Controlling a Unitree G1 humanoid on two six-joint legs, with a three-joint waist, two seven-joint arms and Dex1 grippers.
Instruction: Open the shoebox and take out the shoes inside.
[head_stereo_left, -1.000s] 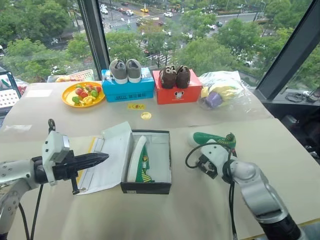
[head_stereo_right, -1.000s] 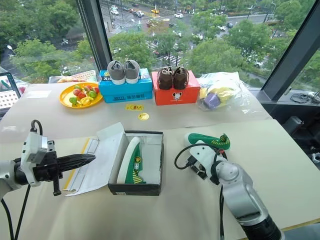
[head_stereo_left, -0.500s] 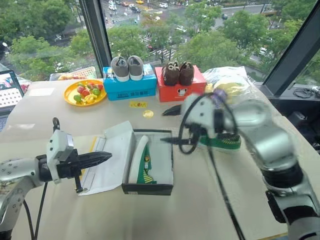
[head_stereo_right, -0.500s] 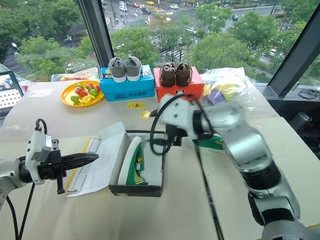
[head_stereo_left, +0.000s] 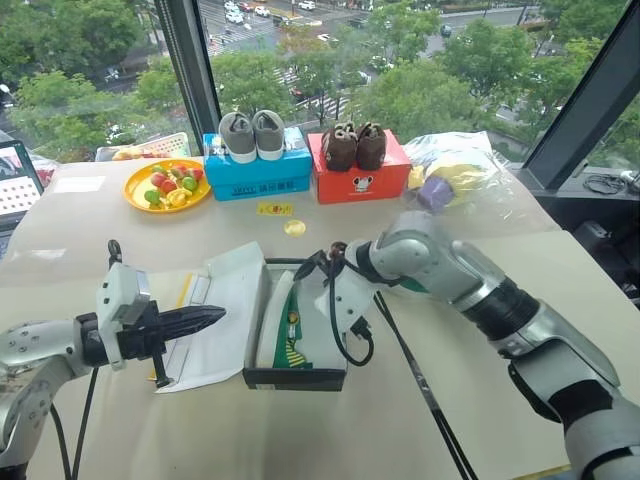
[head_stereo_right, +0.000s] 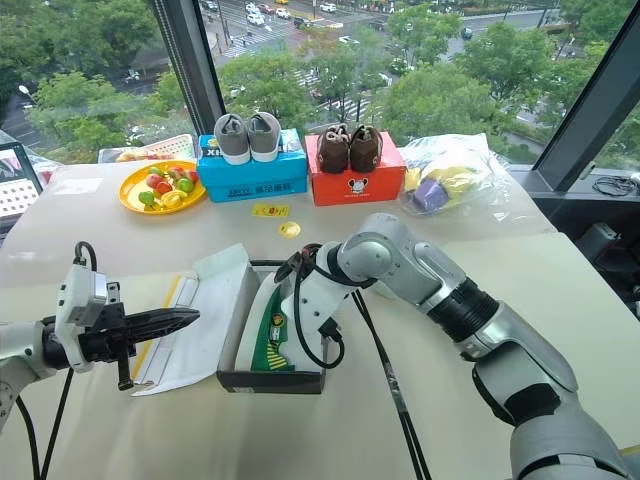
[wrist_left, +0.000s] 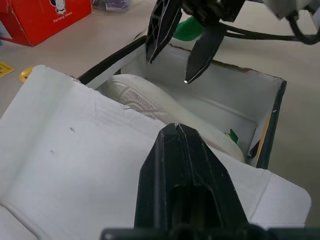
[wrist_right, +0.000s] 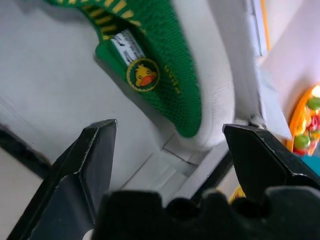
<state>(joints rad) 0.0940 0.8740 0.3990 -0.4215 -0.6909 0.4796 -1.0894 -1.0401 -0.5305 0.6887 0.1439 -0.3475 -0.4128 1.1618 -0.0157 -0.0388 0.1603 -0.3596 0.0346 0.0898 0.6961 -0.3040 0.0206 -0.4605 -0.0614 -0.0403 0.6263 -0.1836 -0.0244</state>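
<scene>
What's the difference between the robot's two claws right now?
The left gripper is shut, its black fingers pressed into one point; the right gripper is open, fingers spread apart. The left gripper hangs over the flipped-back white lid; the right gripper hangs over the open shoebox, above the green-and-white shoe inside. Neither holds anything. Both have two pointed black fingers.

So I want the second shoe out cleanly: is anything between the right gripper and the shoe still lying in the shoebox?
Nothing visible. The right gripper hangs open over the open shoebox, and the shoe lies uncovered below it, beside the box wall. The lid lies folded away to the side.
</scene>
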